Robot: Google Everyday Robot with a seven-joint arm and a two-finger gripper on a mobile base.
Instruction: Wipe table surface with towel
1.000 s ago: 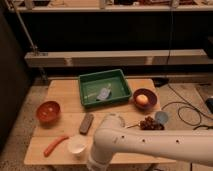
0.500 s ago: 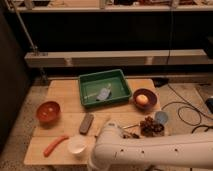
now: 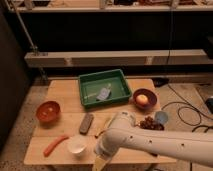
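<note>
A small grey towel (image 3: pixel 103 93) lies crumpled inside the green tray (image 3: pixel 87 80) at the back middle of the wooden table (image 3: pixel 62 92). My white arm (image 3: pixel 155 142) reaches in from the lower right across the table's front edge. The gripper (image 3: pixel 100 161) is at the arm's end, low at the front of the table, right of a white cup (image 3: pixel 76 146). It is well in front of the tray and apart from the towel.
A red bowl (image 3: pixel 48 111) stands at the left. A brown bowl with an orange fruit (image 3: pixel 143 98) is at the right. A grey block (image 3: pixel 86 123), an orange sausage-shaped thing (image 3: pixel 55 145), dark grapes (image 3: pixel 149 123) and a blue cup (image 3: pixel 161 117) lie on the front half.
My arm has swung down and to the right along the table's front and now covers more of the front right. The towel and the other objects have not moved.
</note>
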